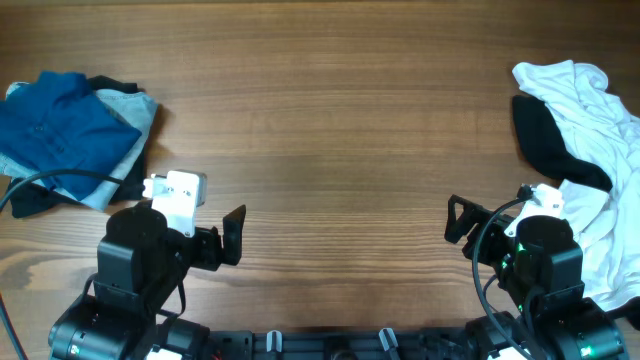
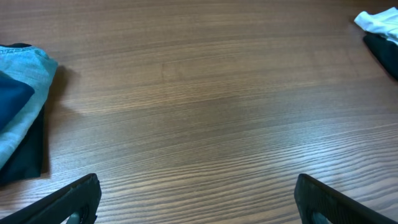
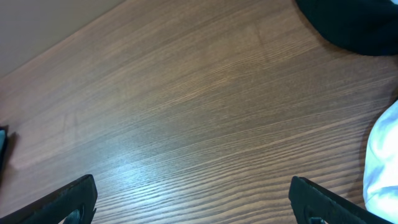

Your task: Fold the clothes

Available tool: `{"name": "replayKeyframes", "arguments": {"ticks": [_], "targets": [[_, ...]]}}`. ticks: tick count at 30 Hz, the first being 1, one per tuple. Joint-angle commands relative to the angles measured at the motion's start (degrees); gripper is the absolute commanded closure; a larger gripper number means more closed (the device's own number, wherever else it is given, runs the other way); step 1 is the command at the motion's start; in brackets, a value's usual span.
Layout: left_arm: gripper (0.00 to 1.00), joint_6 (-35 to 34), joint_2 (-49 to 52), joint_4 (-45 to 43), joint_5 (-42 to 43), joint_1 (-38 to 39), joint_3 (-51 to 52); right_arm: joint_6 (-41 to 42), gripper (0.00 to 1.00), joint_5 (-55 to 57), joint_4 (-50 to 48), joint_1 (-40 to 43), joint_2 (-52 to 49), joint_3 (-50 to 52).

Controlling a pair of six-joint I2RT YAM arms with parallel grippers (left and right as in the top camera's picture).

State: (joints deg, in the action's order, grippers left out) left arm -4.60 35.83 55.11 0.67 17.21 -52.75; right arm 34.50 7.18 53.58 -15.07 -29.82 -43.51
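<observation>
A deep-blue shirt (image 1: 55,125) lies folded at the far left on pale-blue denim jeans (image 1: 132,115) and a black garment (image 1: 30,200). The left wrist view shows the jeans (image 2: 28,112) and the blue shirt (image 2: 11,99) at its left edge. A white garment (image 1: 600,160) and a black garment (image 1: 548,145) lie heaped at the right. The right wrist view shows the black garment (image 3: 354,25) and the white one (image 3: 384,162). My left gripper (image 1: 232,237) (image 2: 199,205) is open and empty over bare wood. My right gripper (image 1: 458,220) (image 3: 196,205) is open and empty too.
The wooden table (image 1: 330,120) spans the whole view between the two heaps. The far white garment (image 2: 379,22) and black garment (image 2: 384,53) show at the top right of the left wrist view. A cable (image 1: 60,180) crosses the left heap.
</observation>
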Motion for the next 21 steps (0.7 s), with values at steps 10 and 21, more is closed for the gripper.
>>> {"name": "replayKeyframes", "arguments": {"ticks": [10, 21], "targets": [[0.00, 0.9, 0.1, 0.0, -0.8, 0.3, 0.3, -17.2, 0.00, -5.4, -10.3, 2.6, 11.8, 8.3], [0.00, 0.9, 0.1, 0.0, -0.8, 0.3, 0.3, -38.0, 0.00, -16.5, -41.0, 11.1, 29.6, 29.9]]}}
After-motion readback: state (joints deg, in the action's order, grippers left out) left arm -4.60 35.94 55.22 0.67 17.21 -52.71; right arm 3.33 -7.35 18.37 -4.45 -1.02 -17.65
